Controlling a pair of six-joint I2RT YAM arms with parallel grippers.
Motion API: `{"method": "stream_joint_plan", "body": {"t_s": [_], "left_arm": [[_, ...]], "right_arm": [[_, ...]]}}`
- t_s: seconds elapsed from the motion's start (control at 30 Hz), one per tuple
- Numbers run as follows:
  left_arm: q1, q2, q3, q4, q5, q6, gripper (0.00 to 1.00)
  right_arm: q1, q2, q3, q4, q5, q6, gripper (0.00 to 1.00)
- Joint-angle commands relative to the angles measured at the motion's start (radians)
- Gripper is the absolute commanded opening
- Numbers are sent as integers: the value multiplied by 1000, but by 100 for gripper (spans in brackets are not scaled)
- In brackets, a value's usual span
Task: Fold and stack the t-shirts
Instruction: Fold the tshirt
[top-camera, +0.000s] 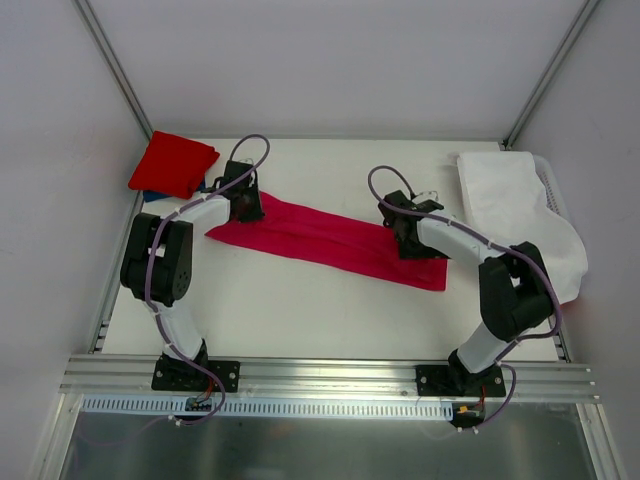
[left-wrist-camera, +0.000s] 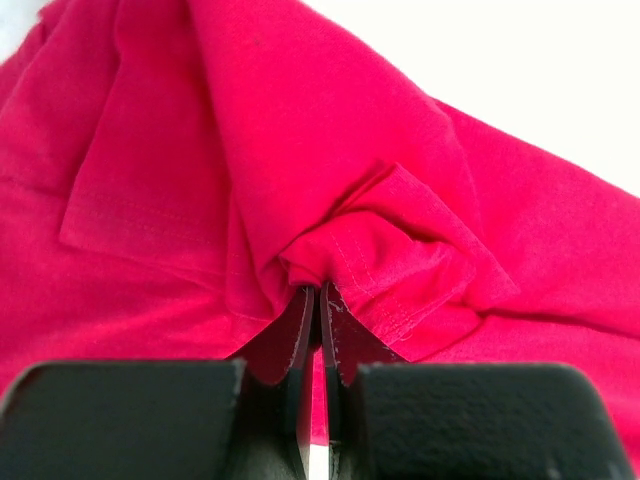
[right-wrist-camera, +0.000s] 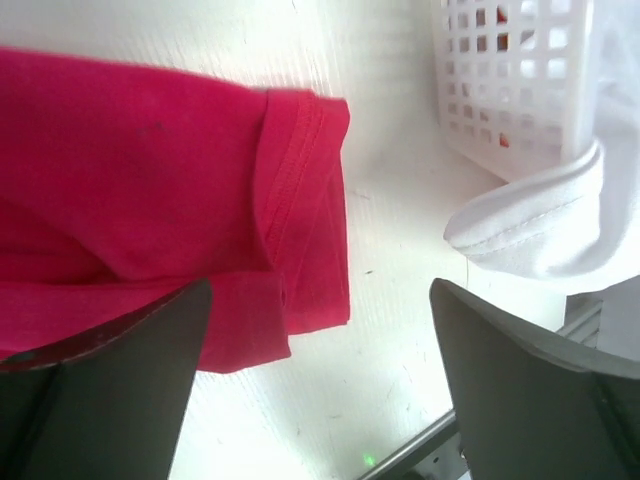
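The crimson-pink t-shirt lies folded into a long strip slanting across the middle of the table. My left gripper is at its left end, shut on a bunched fold of the cloth. My right gripper is open over the strip's right end, its jaws wide apart above the hemmed corner, holding nothing. A brighter red t-shirt lies folded at the back left. A blue one peeks out from under it.
A white cloth is draped over a white lattice basket at the right edge, close to my right gripper. An aluminium rail runs along the near edge.
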Motion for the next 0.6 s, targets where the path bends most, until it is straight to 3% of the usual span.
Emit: {"method": "stream_joint_plan", "body": {"t_s": [0.0, 0.03, 0.07, 0.1, 0.13, 0.17, 0.3, 0.57], "left_arm": [[-4, -3, 8, -52, -63, -49, 0], [-4, 6, 14, -57, -60, -56, 0], [-4, 19, 19, -61, -60, -58, 0], [-3, 23, 19, -66, -61, -63, 0], [-4, 25, 22, -69, -69, -64, 0], [-3, 29, 23, -71, -70, -64, 0], [-4, 31, 25, -81, -80, -56, 0], [-4, 37, 29, -103, -109, -46, 0]], "right_arm": [[6, -27, 82, 2, 8, -30, 93], [6, -20, 105, 6, -7, -34, 88], [6, -10, 145, 27, -34, -54, 77], [6, 0, 156, 51, -117, -70, 39], [6, 7, 164, 97, -159, -80, 17], [6, 16, 183, 117, -194, -83, 1], [6, 123, 236, 156, -347, -85, 1], [1, 186, 162, 219, -415, -54, 1]]}}
